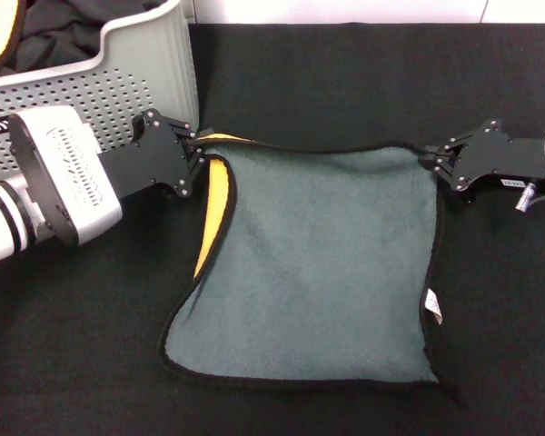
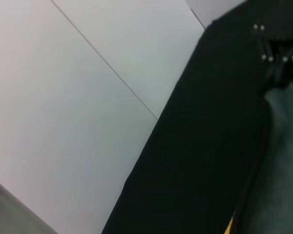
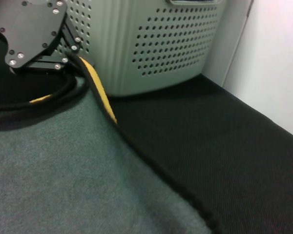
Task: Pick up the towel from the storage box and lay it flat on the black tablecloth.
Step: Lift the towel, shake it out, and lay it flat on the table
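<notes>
The towel (image 1: 318,263) lies grey-green face up on the black tablecloth (image 1: 345,82), with its left edge folded over so the orange-yellow side (image 1: 216,213) shows. A small white tag (image 1: 433,305) sits at its right edge. My left gripper (image 1: 198,153) is shut on the towel's far left corner. My right gripper (image 1: 433,161) is shut on the far right corner. The right wrist view shows the left gripper (image 3: 68,51) pinching the raised trim of the towel (image 3: 63,170). The storage box (image 1: 136,82) stands at the far left, just behind my left gripper.
The storage box holds a dark cloth (image 1: 64,32) and another orange-yellow piece (image 1: 0,36). A white surface (image 2: 63,97) lies beyond the tablecloth's far edge (image 2: 200,146). The left wrist view shows my right gripper (image 2: 278,53) at the towel's corner (image 2: 283,146).
</notes>
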Controlling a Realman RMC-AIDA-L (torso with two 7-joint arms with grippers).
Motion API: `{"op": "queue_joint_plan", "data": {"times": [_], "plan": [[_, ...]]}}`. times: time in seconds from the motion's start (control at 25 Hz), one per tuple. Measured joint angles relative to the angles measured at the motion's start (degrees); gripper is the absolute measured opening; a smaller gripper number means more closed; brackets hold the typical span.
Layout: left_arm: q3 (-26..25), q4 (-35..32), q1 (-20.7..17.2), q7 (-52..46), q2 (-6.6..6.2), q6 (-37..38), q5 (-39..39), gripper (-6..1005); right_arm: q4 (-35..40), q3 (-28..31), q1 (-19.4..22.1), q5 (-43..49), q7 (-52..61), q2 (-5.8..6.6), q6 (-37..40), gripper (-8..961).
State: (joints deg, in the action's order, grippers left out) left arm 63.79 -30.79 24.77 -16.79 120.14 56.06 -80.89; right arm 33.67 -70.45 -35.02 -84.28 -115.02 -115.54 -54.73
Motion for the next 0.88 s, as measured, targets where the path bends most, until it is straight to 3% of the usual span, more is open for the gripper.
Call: {"op": "queue_joint_plan", "data": {"times": [0.4, 0.64, 0.88], "plan": [[1.21, 0.65, -0.04, 12.49, 0.53, -3.32, 1.13, 19, -0.15, -0.1, -0.05, 0.08, -0.03, -0.29, 0.23, 104], [7.04, 0.74, -1.14, 22.77, 0.46, -3.42, 9.74, 19, -0.21, -0.13, 0.06, 0.1, -0.08, -0.47, 0.48, 107], [9.28, 1.27, -1.89, 28.6, 0.36, -3.68, 15.19, 20, -0.28, -0.13, 0.16, -0.21, -0.63, -0.5, 0.55, 110]]}}
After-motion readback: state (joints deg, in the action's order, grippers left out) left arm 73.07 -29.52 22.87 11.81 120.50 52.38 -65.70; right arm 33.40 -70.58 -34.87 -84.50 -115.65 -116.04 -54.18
